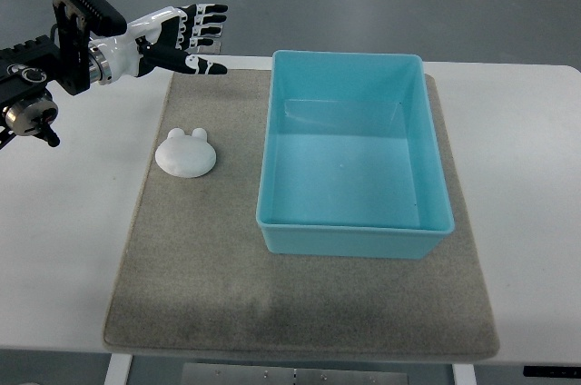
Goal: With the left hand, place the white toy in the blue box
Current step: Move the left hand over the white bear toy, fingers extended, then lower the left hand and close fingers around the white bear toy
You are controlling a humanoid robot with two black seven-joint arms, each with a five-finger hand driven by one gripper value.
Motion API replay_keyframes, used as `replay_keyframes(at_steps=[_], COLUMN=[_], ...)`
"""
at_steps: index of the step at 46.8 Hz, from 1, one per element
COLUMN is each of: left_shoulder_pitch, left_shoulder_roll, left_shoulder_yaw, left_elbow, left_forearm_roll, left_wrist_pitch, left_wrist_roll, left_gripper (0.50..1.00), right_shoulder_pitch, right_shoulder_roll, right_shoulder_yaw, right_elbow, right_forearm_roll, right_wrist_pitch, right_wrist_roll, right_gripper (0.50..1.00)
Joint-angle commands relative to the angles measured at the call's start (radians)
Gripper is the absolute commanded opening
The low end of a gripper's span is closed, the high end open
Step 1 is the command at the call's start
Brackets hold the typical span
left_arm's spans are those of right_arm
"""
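Observation:
A white toy (pixel 186 153) with two small ears lies on the grey mat (pixel 209 258), left of the blue box (pixel 353 240). The box is light blue, rectangular and holds nothing. My left hand (pixel 195 35) hovers at the upper left, above the mat's far left corner and well behind the toy. Its fingers are stretched out and spread, holding nothing. The right arm does not show.
The mat lies on a white table (pixel 64 249). The table's front edge runs along the bottom of the picture, with a dark floor beyond its far edge.

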Motion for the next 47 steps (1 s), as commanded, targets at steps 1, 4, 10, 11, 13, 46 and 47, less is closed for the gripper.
replay_keyframes(at_steps=[1,4,10,11,13,46,47], left_shoulder_pitch=[-0.005,-0.005,-0.008,-0.008,-0.008,-0.01,-0.01], left_shoulder_roll=[0.062,0.093,0.125,0.13,0.137,0.125,0.122], left_shoulder_yaw=[0.009,0.007,0.01,0.01,0.009,0.007,0.007], left_elbow=[-0.069,-0.085,-0.086,-0.086,-0.088,-0.135,-0.135], left_forearm_roll=[0.106,0.175,0.257,0.269,0.301,0.715,0.723], left_wrist_pitch=[-0.034,-0.074,-0.144,-0.147,-0.151,-0.144,-0.141], left_wrist_roll=[0.0,0.0,0.0,0.0,0.0,-0.003,-0.003], left_gripper=[0.99,0.992,0.99,0.99,0.99,0.988,0.988], right_shoulder_pitch=[0.0,0.0,0.0,0.0,0.0,0.0,0.0], right_shoulder_roll=[0.0,0.0,0.0,0.0,0.0,0.0,0.0], right_shoulder_yaw=[0.0,0.0,0.0,0.0,0.0,0.0,0.0], right_elbow=[0.0,0.0,0.0,0.0,0.0,0.0,0.0], right_forearm_roll=[0.0,0.0,0.0,0.0,0.0,0.0,0.0], right_wrist_pitch=[0.0,0.0,0.0,0.0,0.0,0.0,0.0], right_wrist_roll=[0.0,0.0,0.0,0.0,0.0,0.0,0.0], right_gripper=[0.936,0.936,0.936,0.936,0.936,0.936,0.936])
